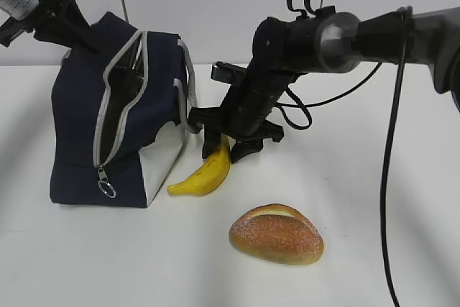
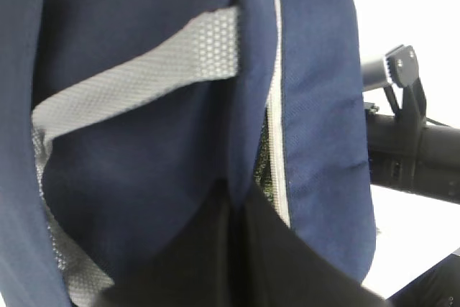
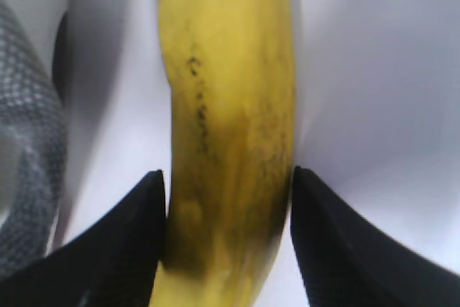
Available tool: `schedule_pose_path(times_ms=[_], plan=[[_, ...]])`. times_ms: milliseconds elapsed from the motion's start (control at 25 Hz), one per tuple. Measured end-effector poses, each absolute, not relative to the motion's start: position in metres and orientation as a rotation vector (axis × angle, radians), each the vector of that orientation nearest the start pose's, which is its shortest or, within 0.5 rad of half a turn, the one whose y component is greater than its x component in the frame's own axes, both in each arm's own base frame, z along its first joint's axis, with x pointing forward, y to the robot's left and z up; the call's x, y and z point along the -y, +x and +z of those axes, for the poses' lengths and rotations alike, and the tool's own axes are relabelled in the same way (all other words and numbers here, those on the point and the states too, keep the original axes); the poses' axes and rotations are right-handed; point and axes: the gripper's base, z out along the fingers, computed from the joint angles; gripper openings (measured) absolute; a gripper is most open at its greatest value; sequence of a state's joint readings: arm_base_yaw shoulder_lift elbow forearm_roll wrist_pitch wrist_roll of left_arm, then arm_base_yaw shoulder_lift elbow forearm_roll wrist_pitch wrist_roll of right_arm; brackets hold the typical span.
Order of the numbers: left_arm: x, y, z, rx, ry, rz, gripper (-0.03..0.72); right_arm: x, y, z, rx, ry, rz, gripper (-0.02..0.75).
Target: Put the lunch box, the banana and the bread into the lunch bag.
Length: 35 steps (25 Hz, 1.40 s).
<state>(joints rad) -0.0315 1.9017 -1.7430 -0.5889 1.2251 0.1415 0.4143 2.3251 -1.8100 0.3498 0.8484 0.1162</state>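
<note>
The banana [image 1: 205, 172] is being pinched near its upper end by the fingers of the right gripper [image 1: 228, 143], its lower tip resting on the desk [image 1: 374, 206] just beside the lunch bag [image 1: 79, 127]. The bag's unzipped top is being gripped by the left gripper [image 1: 54, 8]. The bread [image 1: 277, 234] is lying untouched; the lunch box is not being seen, possibly inside already.

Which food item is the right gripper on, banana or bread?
The banana: the right gripper has a finger against each side. The bread lies apart, untouched, nearer the camera.
</note>
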Motion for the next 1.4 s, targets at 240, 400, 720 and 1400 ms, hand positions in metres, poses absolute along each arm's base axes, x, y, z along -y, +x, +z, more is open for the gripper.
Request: schedule_pose_path(times_ms=[240, 400, 720, 1400], plan=[[0.060, 0.404, 0.308, -2.735, 0.064, -0.795, -0.003, -0.219, 0.436, 0.130, -2.904, -0.142, 0.532, 0.359], [0.060, 0.404, 0.308, -2.735, 0.064, -0.795, -0.003, -0.217, 0.438, 0.135, -2.925, -0.198, 0.482, 0.355], [0.060, 0.404, 0.308, -2.734, 0.063, -0.798, -0.003, -0.178, 0.451, 0.191, -2.926, -0.326, 0.163, 0.354], [0.063, 0.404, 0.310, -2.717, 0.050, -0.851, -0.003, -0.170, 0.427, 0.336, -2.648, -0.356, 0.448, 0.354]])
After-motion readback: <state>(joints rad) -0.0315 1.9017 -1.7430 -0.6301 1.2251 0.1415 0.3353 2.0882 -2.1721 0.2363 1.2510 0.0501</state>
